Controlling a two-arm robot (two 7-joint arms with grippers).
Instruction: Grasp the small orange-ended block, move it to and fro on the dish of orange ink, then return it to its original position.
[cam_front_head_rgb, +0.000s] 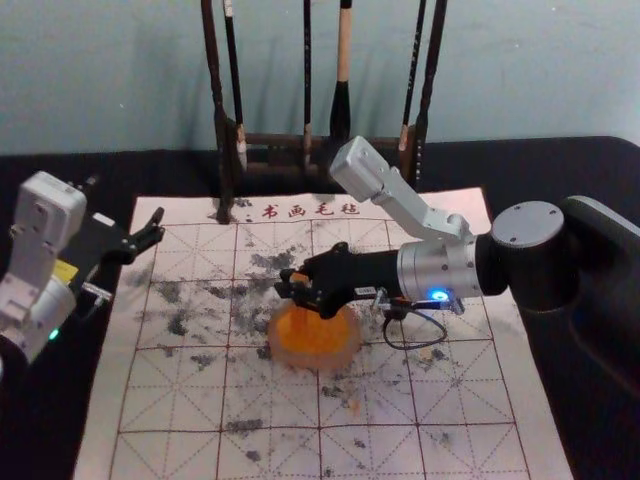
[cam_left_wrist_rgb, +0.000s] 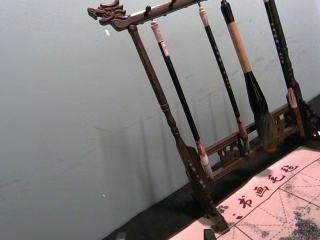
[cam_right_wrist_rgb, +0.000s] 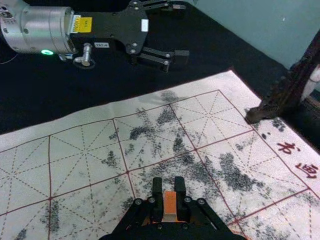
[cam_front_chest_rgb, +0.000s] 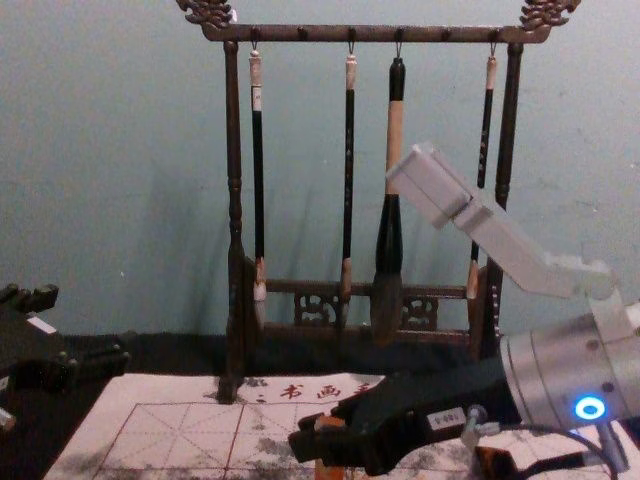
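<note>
Over the back left part of the orange ink dish (cam_front_head_rgb: 315, 338), my right gripper (cam_front_head_rgb: 292, 284) is shut on the small block (cam_front_head_rgb: 300, 277). The block's orange top (cam_right_wrist_rgb: 170, 202) shows between the fingertips of the right gripper (cam_right_wrist_rgb: 169, 192) in the right wrist view. In the chest view the block (cam_front_chest_rgb: 328, 424) stands roughly upright and reaches below the fingers; whether its lower end touches the ink cannot be told. My left gripper (cam_front_head_rgb: 125, 206) is parked open at the left side, away from the dish; the tips of the left gripper (cam_left_wrist_rgb: 165, 235) edge into the left wrist view.
A dark wooden rack (cam_front_chest_rgb: 385, 34) with several hanging brushes stands behind the dish, at the back of the white gridded mat (cam_front_head_rgb: 170, 400). Black ink smudges mark the mat. Black cloth (cam_front_head_rgb: 570, 165) surrounds it, and a wall rises behind the rack.
</note>
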